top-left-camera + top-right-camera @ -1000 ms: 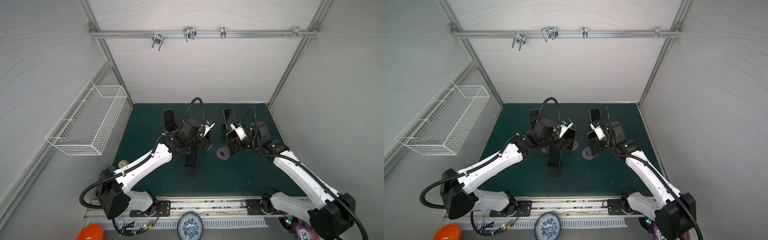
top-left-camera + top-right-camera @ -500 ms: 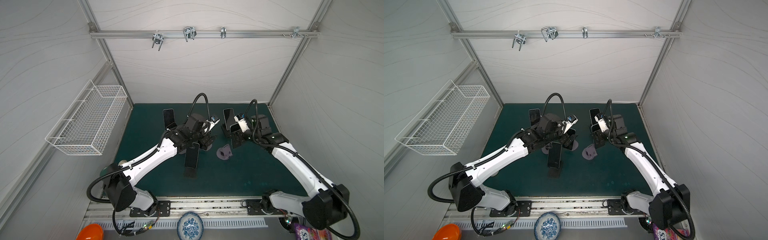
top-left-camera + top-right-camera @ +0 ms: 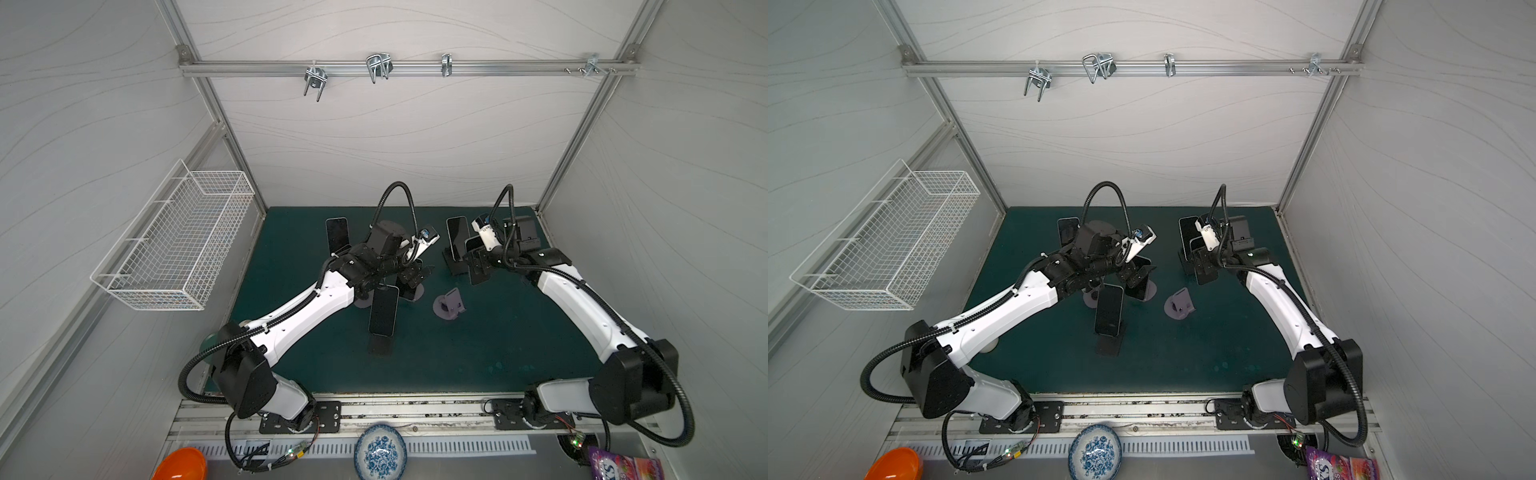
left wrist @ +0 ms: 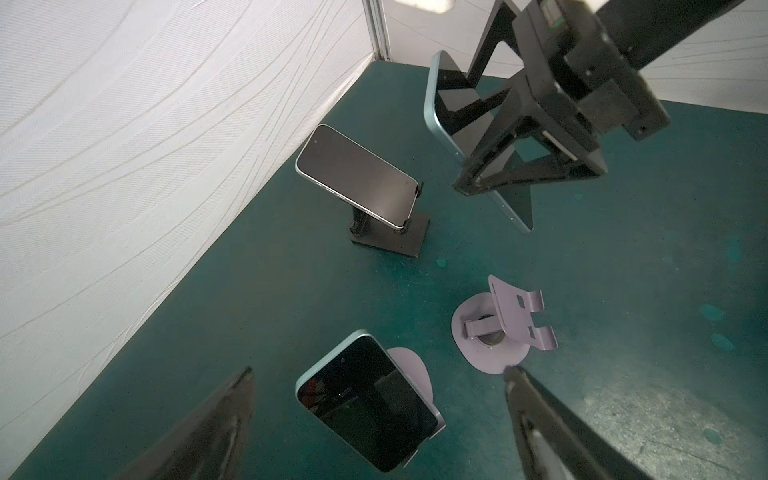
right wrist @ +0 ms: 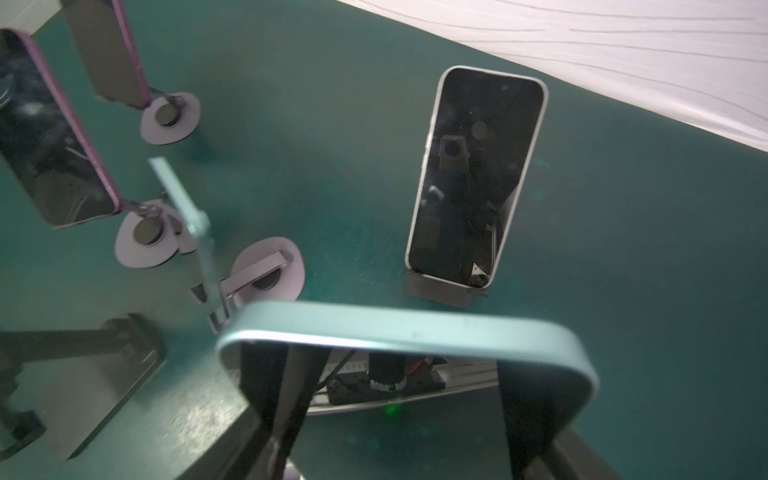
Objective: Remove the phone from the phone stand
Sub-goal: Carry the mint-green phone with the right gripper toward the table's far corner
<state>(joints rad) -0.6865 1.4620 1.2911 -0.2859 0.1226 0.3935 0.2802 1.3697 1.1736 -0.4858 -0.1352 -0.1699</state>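
While white walls (image 3: 395, 145) enclose the green mat (image 3: 478, 345), right gripper (image 3: 478, 268) clamps phone (image 5: 399, 332) clear of stand (image 3: 449, 305), at its 1 o'clock; left gripper (image 3: 417, 276) stands wide at 10 o'clock.

purple packet (image 3: 1341, 467), lettering cut off, unreadable
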